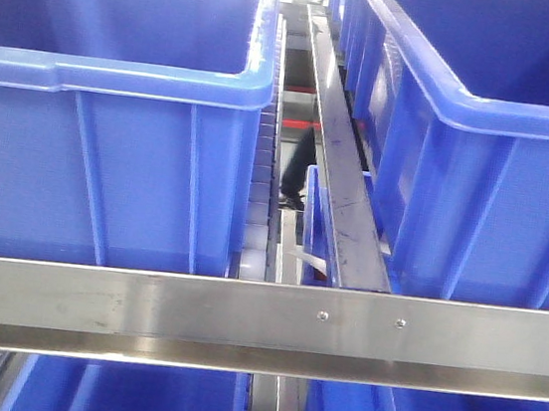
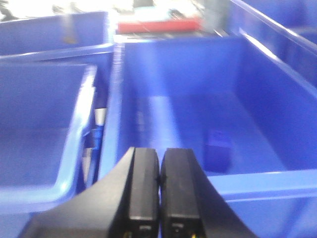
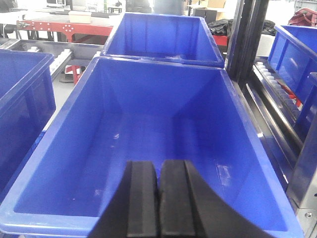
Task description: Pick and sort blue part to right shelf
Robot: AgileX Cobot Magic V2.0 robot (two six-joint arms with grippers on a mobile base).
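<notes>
Your left gripper (image 2: 159, 198) is clenched, its two black fingers pressed flat together with nothing between them. It hangs over the near rim of a big blue bin (image 2: 257, 181). Inside that bin, on the floor just right of the gripper, sits a small blue part (image 2: 219, 148); the picture is blurred, so you cannot make out its shape beyond a blocky lump. Left of this bin, a second bin (image 2: 44, 134) stands close beside it, with a narrow gap between the two.

Your right gripper (image 3: 158, 203) is clenched too, holding nothing, and hovers over the near end of another blue bin (image 3: 74, 218) whose floor looks bare.

From the front view, the shelf (image 1: 240, 322) shows its flat steel rail running across, with blue bins above and below it and a roller track (image 1: 259, 194) between the upper two.
</notes>
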